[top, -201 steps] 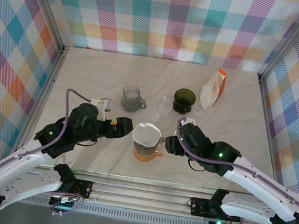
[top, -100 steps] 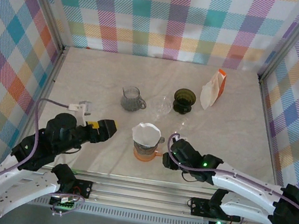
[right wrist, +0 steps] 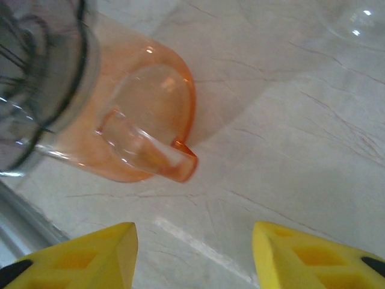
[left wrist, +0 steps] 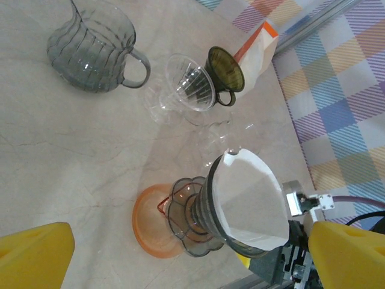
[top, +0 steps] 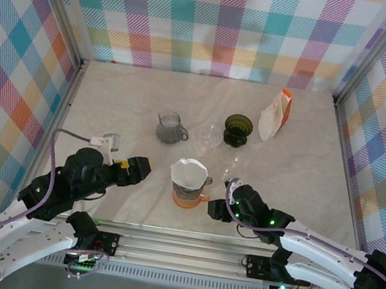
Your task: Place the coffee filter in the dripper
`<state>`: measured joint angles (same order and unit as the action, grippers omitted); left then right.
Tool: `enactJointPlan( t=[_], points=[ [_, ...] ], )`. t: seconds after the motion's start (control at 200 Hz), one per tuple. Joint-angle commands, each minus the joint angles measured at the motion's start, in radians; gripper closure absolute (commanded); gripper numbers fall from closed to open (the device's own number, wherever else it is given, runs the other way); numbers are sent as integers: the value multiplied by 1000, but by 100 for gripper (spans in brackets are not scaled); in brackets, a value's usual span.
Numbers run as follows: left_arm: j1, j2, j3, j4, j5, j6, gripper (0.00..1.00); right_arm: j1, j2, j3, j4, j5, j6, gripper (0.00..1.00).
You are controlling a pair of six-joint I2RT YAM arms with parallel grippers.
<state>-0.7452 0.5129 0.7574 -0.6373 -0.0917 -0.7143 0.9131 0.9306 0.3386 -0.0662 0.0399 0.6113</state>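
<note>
Filter point(left wrist: 249, 201) in dripper point(left wrist: 187, 220) (pouch point(left wrist: 260, 49) label unreadable)

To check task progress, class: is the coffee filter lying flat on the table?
No, the white coffee filter sits opened inside the grey dripper.

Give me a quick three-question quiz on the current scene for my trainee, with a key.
1. True or false: the white paper filter already sits inside the grey dripper.
2. Multiple choice: the grey dripper stands on
A. an orange cup
B. a dark green cup
C. the bare table
3. Short answer: what do the left end effector and the right end effector hold?

Key: 1 true. 2 A. 3 nothing; both are open, one on each side of the dripper.
</note>
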Motion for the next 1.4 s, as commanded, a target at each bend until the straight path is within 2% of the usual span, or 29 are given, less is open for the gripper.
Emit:
enactJointPlan(
  t=[0.0,0.115,0.285,0.73,1.02,1.39],
  points=[
    [-9,-7,-9,-4,-13,-6,0,-65,26,-31,115,-129,-70,45],
    [-9,-4,-10,-5,-17,-6,0,-105,43,-53,183,-199,-121,50],
    [-9,9,-9,-3,-23,-4,0,-115,93,-41,203,-232,-190,57],
    [-9,27,-10,-2,-28,1,0,-118,282,15,316,-303,-271,60],
    [-9,21,-10,-10,-33,4,0,-118,372,48,393,-333,-270,62],
    [-10,-14,5,-39,-48,4,0,-63,491,113,472,-300,-231,64]
  ],
)
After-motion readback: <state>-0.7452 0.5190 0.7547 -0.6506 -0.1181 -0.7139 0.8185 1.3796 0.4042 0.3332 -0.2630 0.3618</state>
